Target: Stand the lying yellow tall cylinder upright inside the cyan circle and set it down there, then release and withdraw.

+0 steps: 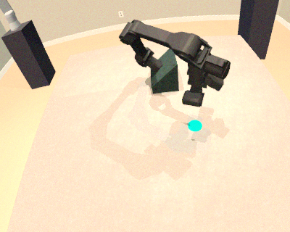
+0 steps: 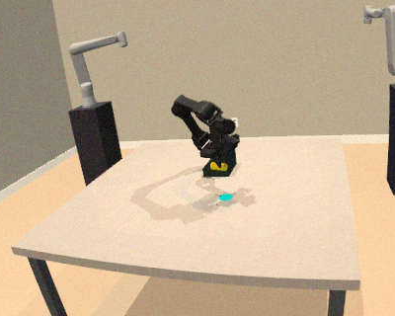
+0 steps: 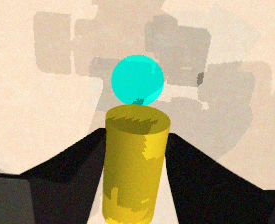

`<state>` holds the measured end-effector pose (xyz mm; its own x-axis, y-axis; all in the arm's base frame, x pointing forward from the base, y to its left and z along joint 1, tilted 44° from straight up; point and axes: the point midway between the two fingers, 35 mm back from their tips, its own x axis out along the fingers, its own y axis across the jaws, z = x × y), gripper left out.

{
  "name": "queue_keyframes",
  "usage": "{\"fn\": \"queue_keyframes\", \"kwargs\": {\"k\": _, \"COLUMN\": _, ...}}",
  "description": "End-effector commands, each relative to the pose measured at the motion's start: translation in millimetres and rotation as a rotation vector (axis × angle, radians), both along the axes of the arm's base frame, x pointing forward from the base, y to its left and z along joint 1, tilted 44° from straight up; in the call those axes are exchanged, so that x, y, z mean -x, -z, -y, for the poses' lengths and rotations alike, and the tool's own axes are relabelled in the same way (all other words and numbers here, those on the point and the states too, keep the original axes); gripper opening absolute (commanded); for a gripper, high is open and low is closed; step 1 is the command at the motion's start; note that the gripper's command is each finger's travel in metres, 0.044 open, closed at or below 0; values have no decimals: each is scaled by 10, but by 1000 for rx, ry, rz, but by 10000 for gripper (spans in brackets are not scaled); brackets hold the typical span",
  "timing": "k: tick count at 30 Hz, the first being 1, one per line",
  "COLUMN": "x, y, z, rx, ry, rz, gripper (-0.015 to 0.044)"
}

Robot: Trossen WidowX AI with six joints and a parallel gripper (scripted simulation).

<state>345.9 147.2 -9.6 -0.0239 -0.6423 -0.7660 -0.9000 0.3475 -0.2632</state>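
From the top view, the arm [image 1: 179, 43] reaches over the far middle of the table [image 1: 63, 181], its gripper [image 1: 193, 97] pointing down just behind the cyan circle [image 1: 195, 125]; the yellow tall cylinder is hidden under the wrist here. A dark green wedge [image 1: 166, 74] stands close beside the gripper on the left in this view, so that side is tight, while the table surface in front of and to the right of the circle lies open as far as the table edges. Two dark pedestals [image 1: 28, 54] stand off the table at the far corners, well apart from the arm. In the exterior view, the gripper [image 2: 219, 160] hangs low above the table [image 2: 283, 247] with the yellow tall cylinder [image 2: 217, 166] showing between its fingers, the green wedge [image 2: 206, 173] directly behind it, and the cyan circle [image 2: 226, 197] lying a little nearer the camera, apart from the cylinder. The circle sits far from every table edge. In the wrist view, the black fingers are clamped on both sides of the yellow tall cylinder [image 3: 133, 165], which is held off the table, and its far end overlaps the near rim of the cyan circle [image 3: 137, 80]. Only shadows lie on the bare surface around the circle.
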Motion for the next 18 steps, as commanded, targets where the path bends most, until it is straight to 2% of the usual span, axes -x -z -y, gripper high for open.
{"fn": "queue_keyframes", "kwargs": {"k": 1, "x": 15, "y": 34, "z": 20, "rx": -24, "ry": 8, "rz": -10, "gripper": 105}}
{"fn": "queue_keyframes", "kwargs": {"k": 18, "x": 24, "y": 140, "z": 63, "rx": -148, "ry": 39, "rz": -14, "gripper": 105}}
